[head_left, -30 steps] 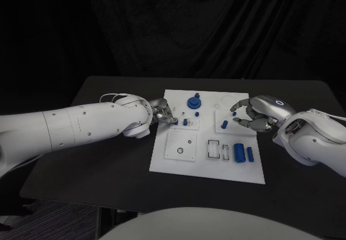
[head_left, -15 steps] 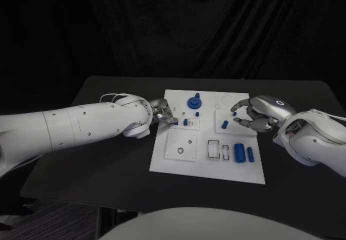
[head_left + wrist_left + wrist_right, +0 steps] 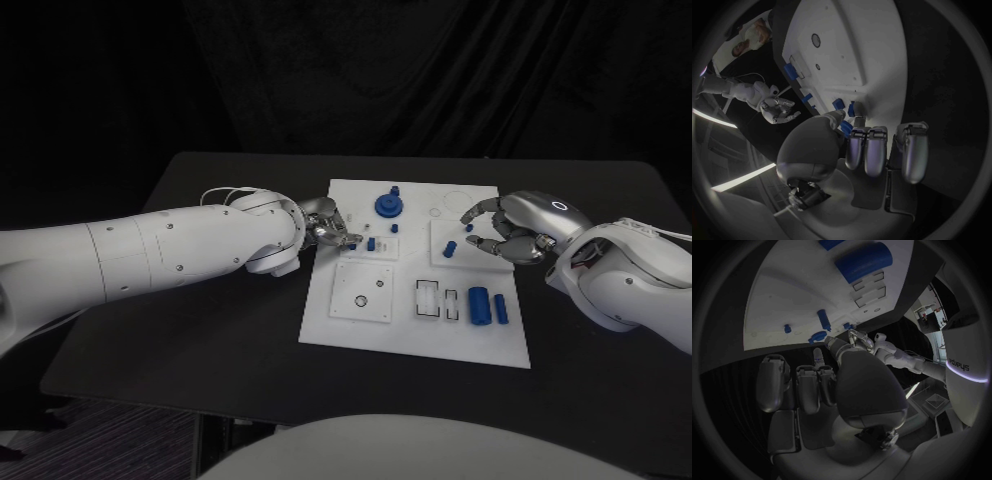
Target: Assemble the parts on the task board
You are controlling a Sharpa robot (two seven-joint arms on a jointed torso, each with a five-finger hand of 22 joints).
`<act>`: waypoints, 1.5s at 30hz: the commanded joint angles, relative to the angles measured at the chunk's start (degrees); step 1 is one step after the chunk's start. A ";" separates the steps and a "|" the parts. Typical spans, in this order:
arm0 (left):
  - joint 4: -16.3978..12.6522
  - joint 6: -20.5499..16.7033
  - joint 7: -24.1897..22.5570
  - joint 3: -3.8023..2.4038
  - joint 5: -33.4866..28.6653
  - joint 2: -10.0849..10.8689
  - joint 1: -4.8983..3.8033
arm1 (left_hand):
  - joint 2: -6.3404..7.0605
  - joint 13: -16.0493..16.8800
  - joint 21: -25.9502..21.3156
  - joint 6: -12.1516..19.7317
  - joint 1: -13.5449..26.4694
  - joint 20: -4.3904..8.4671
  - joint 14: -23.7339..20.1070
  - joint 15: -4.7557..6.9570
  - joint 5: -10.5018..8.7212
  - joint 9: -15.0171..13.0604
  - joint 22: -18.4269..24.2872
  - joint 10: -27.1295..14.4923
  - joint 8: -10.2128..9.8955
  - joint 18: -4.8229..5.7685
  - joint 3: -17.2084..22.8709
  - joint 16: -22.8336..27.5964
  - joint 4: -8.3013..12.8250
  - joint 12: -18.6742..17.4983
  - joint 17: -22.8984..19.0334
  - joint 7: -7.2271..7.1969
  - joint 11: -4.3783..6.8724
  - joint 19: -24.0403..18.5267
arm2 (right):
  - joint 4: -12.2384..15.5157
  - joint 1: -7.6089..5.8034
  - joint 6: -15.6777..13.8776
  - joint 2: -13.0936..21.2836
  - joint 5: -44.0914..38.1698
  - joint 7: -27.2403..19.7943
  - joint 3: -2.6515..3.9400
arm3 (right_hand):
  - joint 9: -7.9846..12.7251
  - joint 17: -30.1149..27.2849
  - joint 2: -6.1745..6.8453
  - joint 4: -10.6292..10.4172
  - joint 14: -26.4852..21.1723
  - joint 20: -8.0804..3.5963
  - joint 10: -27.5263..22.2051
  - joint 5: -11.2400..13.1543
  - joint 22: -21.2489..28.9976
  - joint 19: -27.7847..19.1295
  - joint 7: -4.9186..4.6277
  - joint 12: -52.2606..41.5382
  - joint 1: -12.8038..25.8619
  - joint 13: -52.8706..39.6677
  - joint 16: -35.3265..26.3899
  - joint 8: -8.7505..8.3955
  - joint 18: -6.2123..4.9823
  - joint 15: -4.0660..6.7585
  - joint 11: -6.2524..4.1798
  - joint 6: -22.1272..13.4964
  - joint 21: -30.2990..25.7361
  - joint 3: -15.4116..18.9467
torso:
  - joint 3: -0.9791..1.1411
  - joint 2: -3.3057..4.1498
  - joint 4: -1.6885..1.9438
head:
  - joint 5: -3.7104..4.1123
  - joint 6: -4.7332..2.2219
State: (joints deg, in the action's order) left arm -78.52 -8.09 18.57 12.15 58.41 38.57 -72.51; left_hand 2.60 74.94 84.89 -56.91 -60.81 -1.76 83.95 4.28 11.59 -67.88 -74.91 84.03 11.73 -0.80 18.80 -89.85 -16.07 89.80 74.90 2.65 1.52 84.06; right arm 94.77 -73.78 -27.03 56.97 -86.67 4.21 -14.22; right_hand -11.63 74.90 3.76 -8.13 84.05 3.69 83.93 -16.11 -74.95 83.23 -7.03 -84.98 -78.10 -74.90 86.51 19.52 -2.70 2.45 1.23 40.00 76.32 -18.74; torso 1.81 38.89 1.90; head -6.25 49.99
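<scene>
The left hand (image 3: 325, 228) sits at the white task board's (image 3: 415, 335) nine-o'clock edge, fingers curled close around a small blue part (image 3: 846, 128) (whether it truly grips the piece cannot be told). Across the board, at three o'clock, the right hand (image 3: 508, 233) hovers with fingers arched apart and nothing in them. Between the two hands a short blue peg (image 3: 449, 249) lies on the board; at twelve o'clock stands a round blue knob (image 3: 388, 206). Toward five o'clock a blue cylinder (image 3: 477, 303) lies just beside a slimmer blue bar (image 3: 500, 308). The black table (image 3: 202, 330) spreads beneath.
</scene>
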 commanded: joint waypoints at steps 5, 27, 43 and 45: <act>0.33 2.27 -1.00 0.00 0.01 -0.10 0.18 | -0.42 15.06 -0.38 0.30 0.88 -0.54 6.05 -0.36 -0.42 0.17 -13.48 5.97 -0.52 -0.40 -1.53 -0.15 -0.51 0.20 15.10 0.38 -0.62 4.00 | 0.05 0.08 0.22 0.02 -0.10 0.96 0.03 | 0.08 10.33 -0.31 0.08 4.30 0.26 0.23 -0.15 -10.64 -0.26 -0.06 0.15 -0.28 -7.71 -0.27 -0.22 -0.61 -0.07 0.05 0.35 -0.24 -0.31 | 0.03 0.00 -0.01 | 0.01 0.01; 1.00 -7.28 -12.29 0.00 0.02 0.24 0.21 | -7.72 15.06 0.19 1.51 12.10 -0.55 6.05 -0.36 -1.20 -3.88 -13.66 5.97 2.87 -0.29 -12.70 -0.15 -0.74 0.20 15.10 0.19 -0.55 4.19 | 0.04 0.09 0.23 0.06 -0.10 0.96 0.03 | 0.08 10.33 -0.31 0.08 4.30 0.26 0.23 -0.15 -10.64 -0.26 -0.06 0.15 -0.28 -7.71 -0.27 -0.22 -0.61 -0.07 0.05 0.35 -0.24 -0.31 | -0.03 0.02 0.04 | -0.28 0.01; 5.28 -23.62 -44.10 0.00 8.87 0.95 0.20 | -3.33 8.52 -9.58 21.05 -14.47 -3.65 6.05 -4.20 6.54 -6.43 -10.80 -10.33 4.32 -2.28 -13.03 -0.15 -0.77 -15.28 15.10 4.11 -3.99 -3.17 | 0.63 0.08 -1.11 0.95 0.19 0.55 0.04 | 0.08 10.33 -0.31 0.08 4.30 0.26 0.23 -0.15 -10.64 -0.26 -0.06 0.15 -0.28 -7.71 -0.27 -0.22 -0.61 -0.07 0.05 0.35 -0.24 -0.31 | 0.02 0.01 0.01 | -0.13 0.01; 5.91 -21.64 -45.39 0.00 10.20 0.77 0.20 | -2.75 2.27 -17.28 24.57 -20.76 -4.83 4.01 -5.59 6.60 -5.40 -8.63 -29.02 4.46 -3.30 -9.86 0.78 -0.44 -30.77 14.09 4.97 -5.75 -10.72 | 0.67 0.08 -1.32 0.99 0.25 0.44 0.04 | 0.30 10.33 -0.29 0.19 4.29 0.25 0.22 -0.14 -10.65 -0.24 -0.07 0.15 -0.09 -7.69 -0.26 -0.26 -0.61 -0.06 0.04 0.48 -0.27 -0.42 | -0.01 0.05 0.04 | -0.16 0.01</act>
State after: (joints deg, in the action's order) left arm -72.93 -28.94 -18.17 12.18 64.88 39.55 -72.32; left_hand -0.27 74.94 69.23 -33.31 -79.90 -6.09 84.01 -0.95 18.30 -73.54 -74.90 58.87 16.25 -3.62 8.12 -89.12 -16.34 62.26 74.90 7.18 -3.66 75.08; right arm 95.22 -73.78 -27.14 57.87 -86.57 4.22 -14.22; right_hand -11.38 74.90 3.76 -7.96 84.05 3.69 83.93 -16.11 -74.92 83.24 -7.02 -84.98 -78.10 -74.93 86.51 19.52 -2.70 2.45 1.23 40.00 76.32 -18.91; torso 1.82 38.89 1.96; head -6.33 49.99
